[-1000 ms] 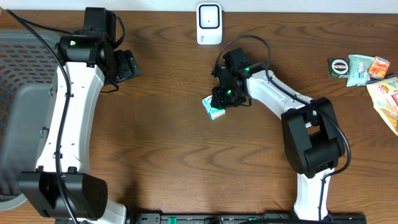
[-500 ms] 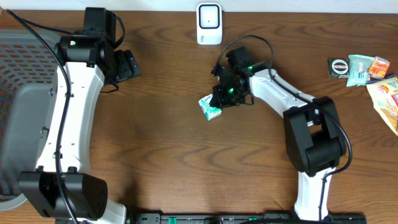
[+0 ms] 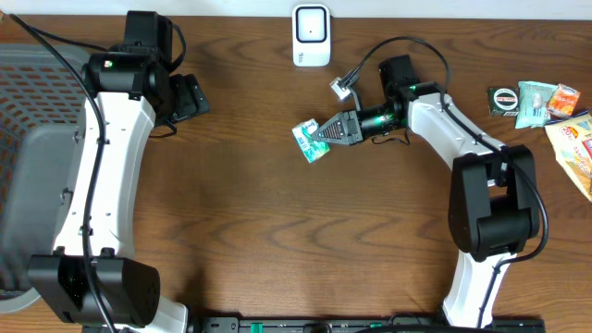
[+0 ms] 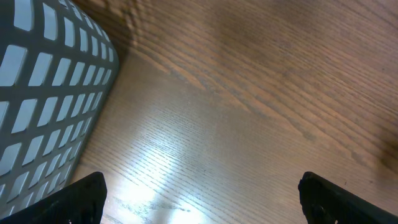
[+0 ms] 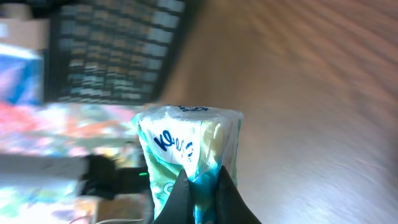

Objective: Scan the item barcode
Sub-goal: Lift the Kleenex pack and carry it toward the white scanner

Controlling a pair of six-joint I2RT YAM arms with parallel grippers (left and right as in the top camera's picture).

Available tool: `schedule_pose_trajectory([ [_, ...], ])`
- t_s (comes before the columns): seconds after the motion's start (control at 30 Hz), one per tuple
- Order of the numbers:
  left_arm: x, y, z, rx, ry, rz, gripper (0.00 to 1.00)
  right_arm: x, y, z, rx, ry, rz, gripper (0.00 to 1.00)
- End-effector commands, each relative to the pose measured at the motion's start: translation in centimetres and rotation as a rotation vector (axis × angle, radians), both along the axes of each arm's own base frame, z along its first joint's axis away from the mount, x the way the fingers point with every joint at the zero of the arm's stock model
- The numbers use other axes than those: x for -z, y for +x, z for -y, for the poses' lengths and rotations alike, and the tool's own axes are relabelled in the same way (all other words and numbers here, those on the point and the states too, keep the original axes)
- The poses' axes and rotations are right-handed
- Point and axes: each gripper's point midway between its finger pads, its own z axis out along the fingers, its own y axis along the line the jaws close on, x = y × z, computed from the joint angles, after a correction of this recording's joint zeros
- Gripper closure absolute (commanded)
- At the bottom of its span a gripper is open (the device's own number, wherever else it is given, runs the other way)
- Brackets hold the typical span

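The item, a small green-and-white tissue packet (image 3: 309, 141), is pinched at one end by my right gripper (image 3: 326, 132), which is shut on it and lies level, pointing left. In the right wrist view the packet (image 5: 189, 140) stands out beyond the two dark fingertips of the gripper (image 5: 204, 194), blue lettering on its face. The white barcode scanner (image 3: 311, 35) stands at the table's far edge, above and apart from the packet. My left gripper (image 3: 190, 97) hangs open over bare wood at the upper left; its fingertips (image 4: 84, 199) frame an empty gap (image 4: 202, 205).
A grey mesh basket (image 3: 32, 102) fills the left edge and shows close to the left gripper in the left wrist view (image 4: 43, 93). Several snack packets (image 3: 536, 100) and a yellow bag (image 3: 575, 148) lie at the right edge.
My right gripper has shut on the packet. The right wrist has swung from over the packet to its right, lying level, and the packet has shifted slightly left and up.
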Motion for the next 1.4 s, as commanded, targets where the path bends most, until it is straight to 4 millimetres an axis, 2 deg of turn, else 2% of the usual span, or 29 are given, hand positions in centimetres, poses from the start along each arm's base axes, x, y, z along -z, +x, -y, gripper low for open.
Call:
schedule_pose_trajectory([
  [0.0, 0.1, 0.0, -0.4, -0.006, 0.016, -0.005, 0.02, -4.6, -1.2, -0.3, -0.073, 0.221, 0.065, 0.99],
  [0.27, 0.1, 0.0, -0.4, -0.006, 0.016, -0.005, 0.02, -4.5, -1.2, -0.3, -0.071, 0.21, 0.067, 0.99],
  [0.5, 0.1, 0.0, -0.4, -0.006, 0.016, -0.005, 0.02, -2.9, -0.8, -0.2, -0.05, 0.12, 0.076, 0.99],
  [0.6, 0.1, 0.0, -0.4, -0.006, 0.016, -0.005, 0.02, 0.1, -0.1, 0.1, -0.004, -0.068, 0.079, 0.99],
  [0.73, 0.1, 0.0, -0.4, -0.006, 0.016, -0.005, 0.02, 5.1, 1.5, 1.8, 0.124, -0.415, 0.049, 0.99],
  [0.83, 0.1, 0.0, -0.4, -0.006, 0.016, -0.005, 0.02, 6.8, 2.2, 2.9, 0.18, -0.575, 0.074, 0.99],
  [0.97, 0.1, 0.0, -0.4, -0.006, 0.016, -0.005, 0.02, 7.0, 3.9, 3.7, 0.229, -0.694, 0.168, 0.99],
  [1.13, 0.1, 0.0, -0.4, -0.006, 0.016, -0.005, 0.02, 6.1, 8.3, 5.7, 0.345, -0.904, 0.393, 0.99],
  [1.27, 0.1, 0.0, -0.4, -0.006, 0.016, -0.005, 0.02, 4.0, 12.4, 6.5, 0.45, -1.046, 0.656, 0.99],
  [1.37, 0.1, 0.0, -0.4, -0.006, 0.016, -0.005, 0.02, 1.7, 14.8, 5.8, 0.506, -1.074, 0.833, 0.99],
])
